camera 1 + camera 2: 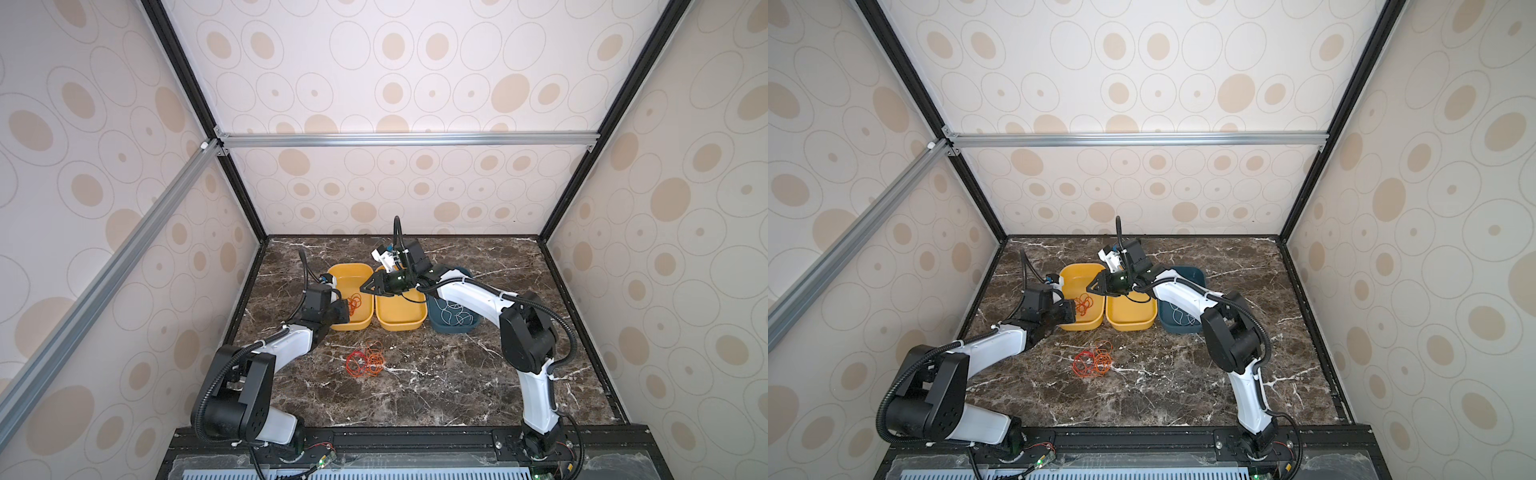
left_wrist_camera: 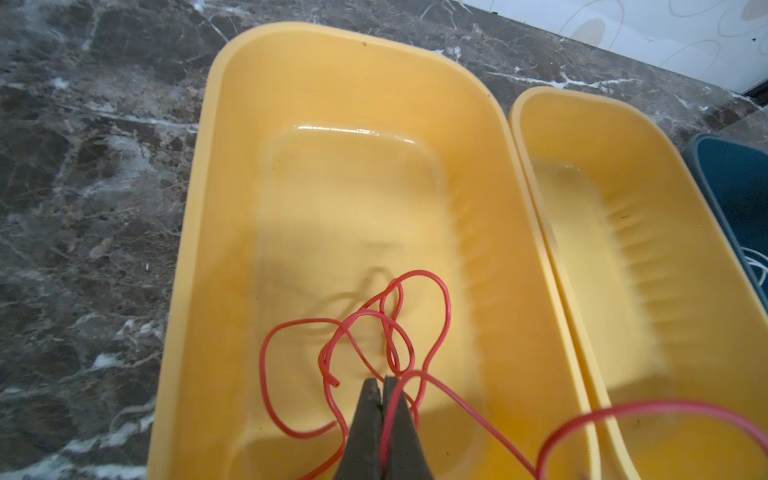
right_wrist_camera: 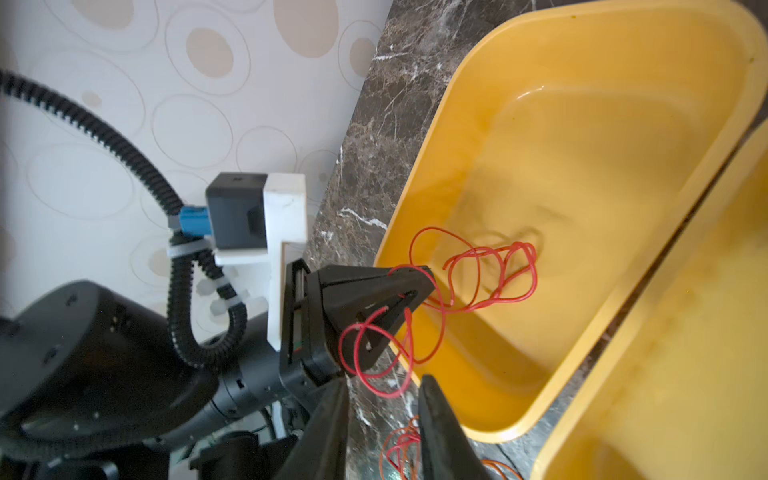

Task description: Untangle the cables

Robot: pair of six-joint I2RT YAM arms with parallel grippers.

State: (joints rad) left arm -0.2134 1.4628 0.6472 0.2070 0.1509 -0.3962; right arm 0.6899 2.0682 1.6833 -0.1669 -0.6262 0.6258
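Ahead of me, three tubs are sitting in a row on the far half of the dark marble table [image 1: 415,395]: a yellow tub [image 1: 351,272] on the left, a second yellow tub [image 1: 401,318] lying just beside it in the middle, and a blue tub [image 1: 453,329] on the right. Around me, spotted wallpaper panels [image 1: 395,83] are enclosing the space, and an aluminium bar [image 1: 407,139] is running across the far wall.

Blurred red cable [image 2: 665,404] loop cut by frame edge, blue bin [image 2: 731,178] cropped, right claw [image 3: 384,380] base cropped
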